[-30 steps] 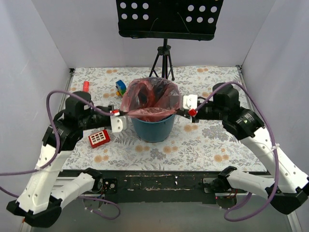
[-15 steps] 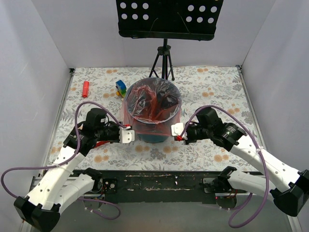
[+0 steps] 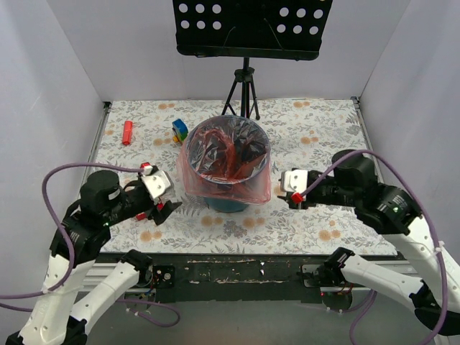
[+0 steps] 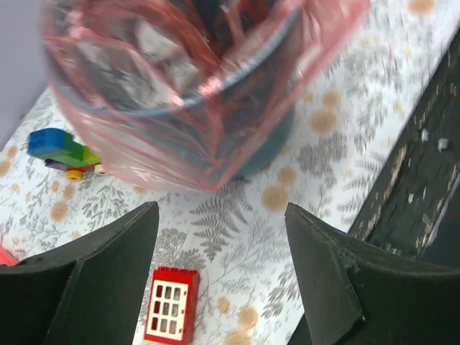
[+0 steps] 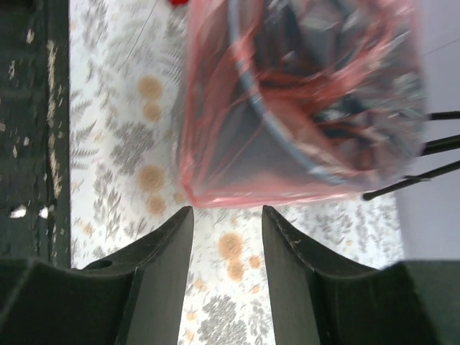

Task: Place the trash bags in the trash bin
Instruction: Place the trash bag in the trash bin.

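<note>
Left claw (image 3: 164, 195) and right claw (image 3: 287, 188) are spread, holding nothing; pull back gently so the pink trash bag (image 3: 226, 180) does not slip off the teal trash bin (image 3: 230, 206).

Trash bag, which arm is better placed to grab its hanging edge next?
Probably the right. The right tool is open and squarely faces the low hem of the trash bag. The left tool, also open, sits tilted.
</note>
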Controlling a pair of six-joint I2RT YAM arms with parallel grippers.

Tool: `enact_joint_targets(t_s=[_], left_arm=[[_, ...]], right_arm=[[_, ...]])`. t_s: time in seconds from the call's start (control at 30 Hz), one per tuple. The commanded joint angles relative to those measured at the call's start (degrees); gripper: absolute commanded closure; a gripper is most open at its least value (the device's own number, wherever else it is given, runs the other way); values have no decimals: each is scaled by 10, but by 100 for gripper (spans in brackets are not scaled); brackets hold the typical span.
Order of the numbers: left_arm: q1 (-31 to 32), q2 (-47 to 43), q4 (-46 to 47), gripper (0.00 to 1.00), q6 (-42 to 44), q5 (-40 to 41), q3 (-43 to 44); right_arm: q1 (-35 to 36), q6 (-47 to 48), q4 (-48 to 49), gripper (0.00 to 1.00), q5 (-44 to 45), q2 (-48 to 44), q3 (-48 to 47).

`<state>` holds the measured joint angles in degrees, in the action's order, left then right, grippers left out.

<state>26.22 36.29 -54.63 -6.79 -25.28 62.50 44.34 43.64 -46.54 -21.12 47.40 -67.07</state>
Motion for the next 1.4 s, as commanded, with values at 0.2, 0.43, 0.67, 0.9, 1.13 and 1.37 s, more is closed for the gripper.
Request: enact_joint_targets(t_s=[0.2, 0.43, 0.67, 0.9, 1.13, 1.37], left_arm=[[-63, 116, 173, 40, -300, 138, 30], [-163, 146, 232, 50, -420, 39, 10], [-190, 113, 358, 51, -481, -132, -156], [-203, 148, 485, 49, -517, -195, -228], [-203, 158, 509, 48, -520, -203, -227], [-205, 140, 401, 43, -467, -160, -166]], right_arm=[[2, -41, 23, 74, -43, 297, -319], [2, 93, -133, 89, -74, 501, -454], [3, 141, -160, 91, -81, 596, -427], [15, 138, -59, 65, -74, 605, -333], [18, 95, -36, 65, -74, 618, -331], [19, 86, -115, 54, -40, 570, -423]])
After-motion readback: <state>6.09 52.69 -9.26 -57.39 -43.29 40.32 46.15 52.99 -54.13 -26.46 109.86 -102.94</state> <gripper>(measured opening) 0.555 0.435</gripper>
